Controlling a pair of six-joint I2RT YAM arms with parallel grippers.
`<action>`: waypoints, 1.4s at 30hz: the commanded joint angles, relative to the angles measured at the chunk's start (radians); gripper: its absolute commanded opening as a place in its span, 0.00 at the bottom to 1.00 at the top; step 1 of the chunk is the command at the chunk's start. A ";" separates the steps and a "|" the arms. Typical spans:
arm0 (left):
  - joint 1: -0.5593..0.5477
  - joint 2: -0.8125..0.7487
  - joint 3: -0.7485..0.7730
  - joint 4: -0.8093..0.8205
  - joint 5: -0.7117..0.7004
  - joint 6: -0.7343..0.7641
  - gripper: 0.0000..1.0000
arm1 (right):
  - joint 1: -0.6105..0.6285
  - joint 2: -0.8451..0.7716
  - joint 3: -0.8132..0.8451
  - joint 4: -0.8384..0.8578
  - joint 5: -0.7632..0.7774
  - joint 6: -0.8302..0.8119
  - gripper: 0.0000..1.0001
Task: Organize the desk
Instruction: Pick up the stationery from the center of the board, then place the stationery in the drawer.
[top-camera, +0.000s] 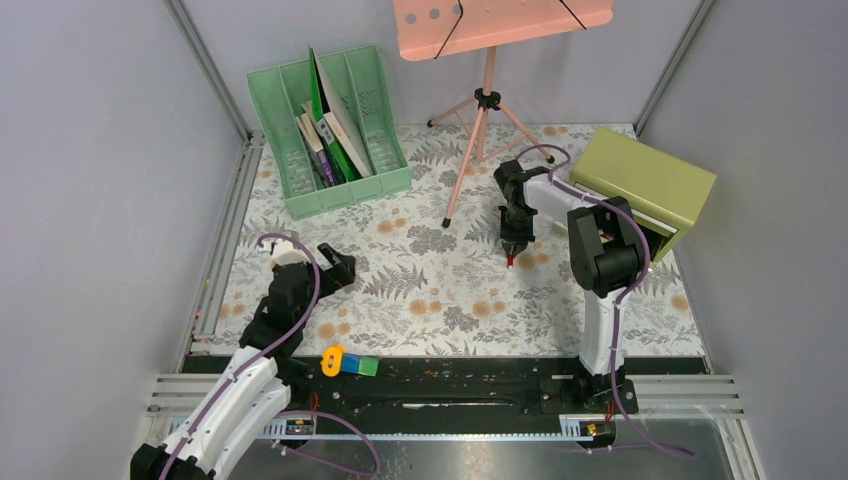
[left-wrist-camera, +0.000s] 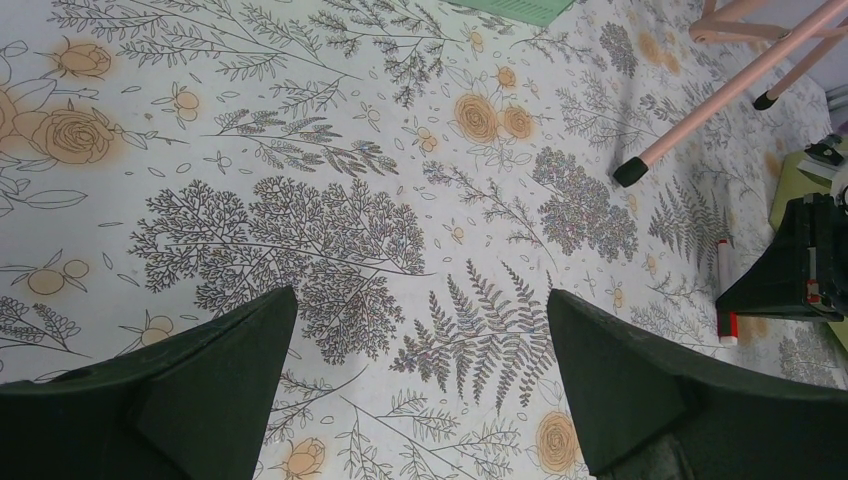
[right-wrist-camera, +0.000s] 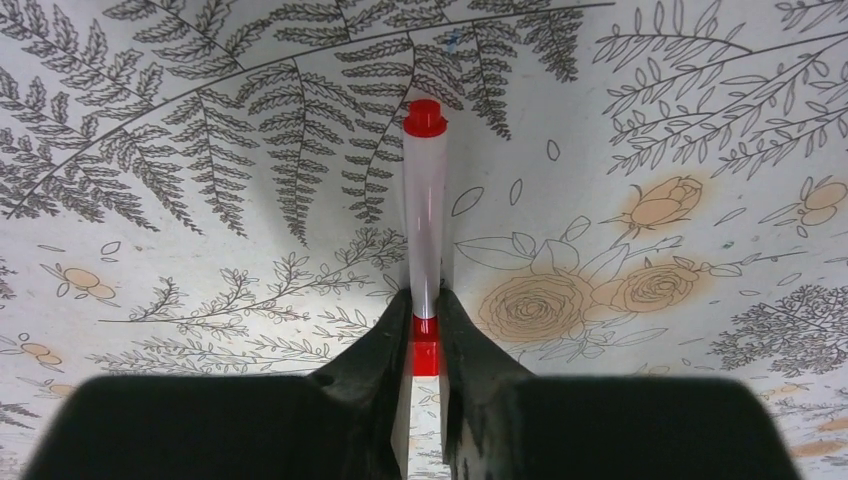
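Pinching white red-capped pen (right-wrist-camera: 425, 200), right end effector (right-wrist-camera: 425, 302) clamped; left end effector (left-wrist-camera: 420, 300) spread wide over desk (left-wrist-camera: 300, 150).

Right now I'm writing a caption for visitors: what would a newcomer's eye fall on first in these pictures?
The right pincer, shut on a white pen with red ends, right of the middle of the desk. Behind it a pink stand rises at the far edge, with a green rack of books at far left and an olive box at far right. The left pincer hangs wide open over the desk's near left.
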 joint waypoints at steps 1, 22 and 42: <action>0.007 -0.001 -0.007 0.065 0.016 0.001 0.99 | 0.006 -0.022 0.007 -0.012 -0.029 -0.031 0.09; 0.009 -0.019 -0.012 0.061 0.014 -0.001 0.99 | -0.091 -0.600 -0.325 0.207 0.004 0.137 0.00; 0.013 -0.016 -0.011 0.061 0.019 0.001 0.99 | -0.373 -1.023 -0.663 0.338 0.232 0.561 0.00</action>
